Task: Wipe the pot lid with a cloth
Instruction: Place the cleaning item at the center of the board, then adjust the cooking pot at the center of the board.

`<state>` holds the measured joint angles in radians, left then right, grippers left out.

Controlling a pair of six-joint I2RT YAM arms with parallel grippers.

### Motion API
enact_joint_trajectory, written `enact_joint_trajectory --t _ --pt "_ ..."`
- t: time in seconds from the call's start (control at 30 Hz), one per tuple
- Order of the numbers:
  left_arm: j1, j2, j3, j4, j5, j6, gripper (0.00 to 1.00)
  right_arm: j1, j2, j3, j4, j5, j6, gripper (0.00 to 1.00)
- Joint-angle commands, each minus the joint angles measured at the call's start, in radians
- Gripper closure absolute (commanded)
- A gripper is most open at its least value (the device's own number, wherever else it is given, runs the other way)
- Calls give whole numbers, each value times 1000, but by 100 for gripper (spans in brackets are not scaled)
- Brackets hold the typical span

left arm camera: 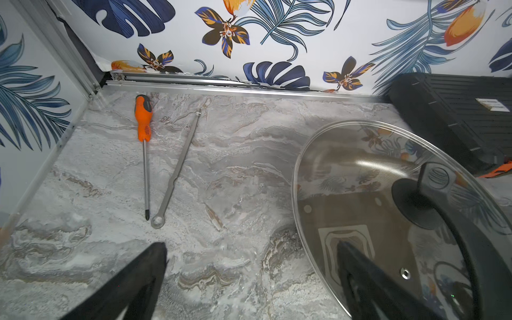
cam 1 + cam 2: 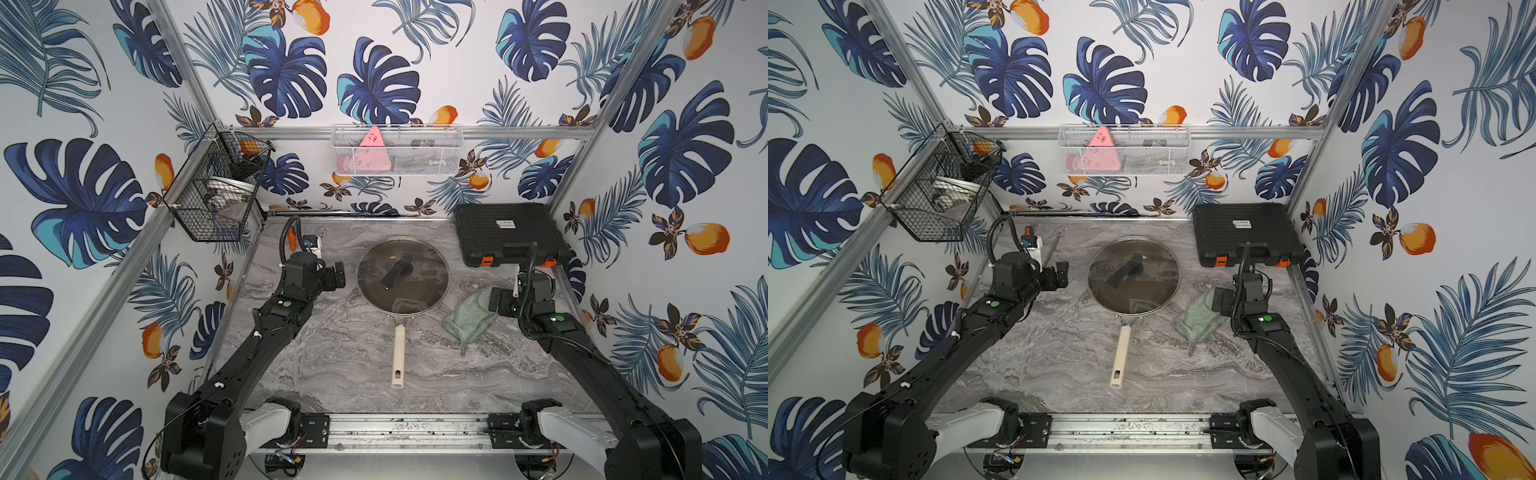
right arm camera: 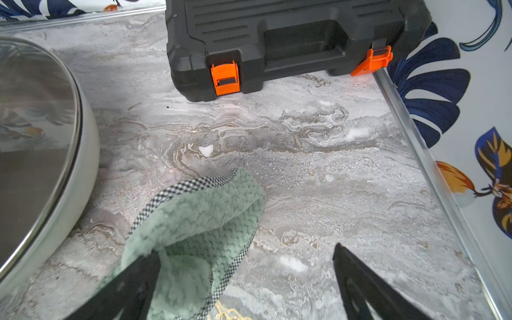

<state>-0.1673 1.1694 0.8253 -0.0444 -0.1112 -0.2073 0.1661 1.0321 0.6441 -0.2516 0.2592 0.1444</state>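
Note:
The pot lid (image 2: pixel 419 291) (image 2: pixel 1150 291), clear glass with a metal rim and a black handle, sits on the brown pan in the middle of the marble top. My left gripper (image 2: pixel 337 276) (image 1: pixel 250 245) hovers open just left of the lid (image 1: pixel 360 194), one finger over its rim and nothing between the fingers. The mint-green cloth (image 2: pixel 469 318) (image 2: pixel 1200 318) lies crumpled to the right of the pan. My right gripper (image 2: pixel 498 301) (image 3: pixel 246 250) stands open at the right edge of the cloth (image 3: pixel 199 216), and the cloth lies below it, touching neither finger.
The pan's cream handle (image 2: pixel 399 357) points toward the front. A black toolbox (image 2: pixel 507 232) fills the back right corner. An orange screwdriver (image 1: pixel 144 122) and a wrench (image 1: pixel 177 171) lie at the back left. A black wire basket (image 2: pixel 216 195) and a white mesh basket (image 2: pixel 415 158) hang on the walls.

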Motion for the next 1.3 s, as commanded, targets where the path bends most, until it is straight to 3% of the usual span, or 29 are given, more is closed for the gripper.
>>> enact_joint_trajectory --t 0.0,0.1,0.23,0.63,1.27 --pt "9 22 -31 108 2 -36 1 0 -35 -118 347 49 -32 0" --pt "12 31 -116 261 68 -52 1 -2 -40 -224 501 36 -74 0" --pt "14 67 -196 433 181 -75 1 -3 10 -232 489 53 -66 0" --pt "-23 186 -134 433 402 -16 1 -8 55 -224 470 66 -39 0" --pt "-160 214 -80 344 415 87 2 -17 64 -213 445 64 -53 0"
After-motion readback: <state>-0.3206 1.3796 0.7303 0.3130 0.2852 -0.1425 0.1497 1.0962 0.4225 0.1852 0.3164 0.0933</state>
